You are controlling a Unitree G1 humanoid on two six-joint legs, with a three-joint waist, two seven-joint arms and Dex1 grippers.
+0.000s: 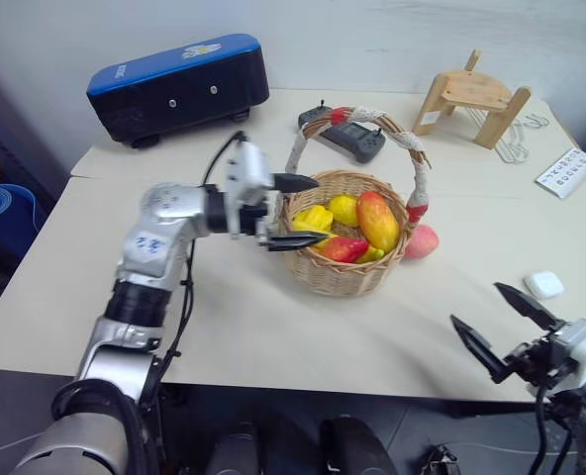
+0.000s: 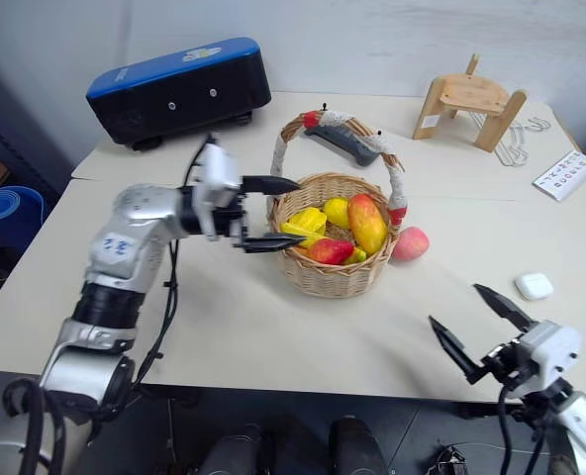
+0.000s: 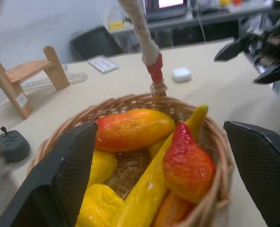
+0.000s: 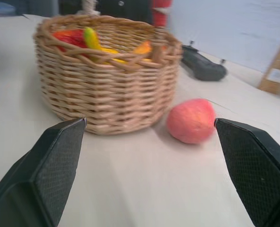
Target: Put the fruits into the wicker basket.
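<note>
The wicker basket [image 1: 344, 279] stands mid-table with its rope-wrapped handle arched above it. Inside lie a red-orange mango [image 1: 377, 220], a lemon [image 1: 343, 209], a yellow star fruit [image 1: 314, 218], a red-yellow fruit [image 1: 344, 248] and a banana [image 3: 147, 194]. A pink-red peach [image 1: 423, 240] rests on the table against the basket's right side. My left gripper [image 1: 309, 210] hovers level over the basket's left rim, open and empty. My right gripper [image 1: 493, 322] is open near the table's front right edge, apart from the peach [image 4: 191, 120].
A blue-topped black case [image 1: 179, 84] sits at the back left, with a black controller [image 1: 344, 134] behind the basket. The wooden stand [image 1: 471, 99] and a printed card [image 1: 568, 170] are at the back right. A small white case [image 1: 543, 284] lies right of the peach.
</note>
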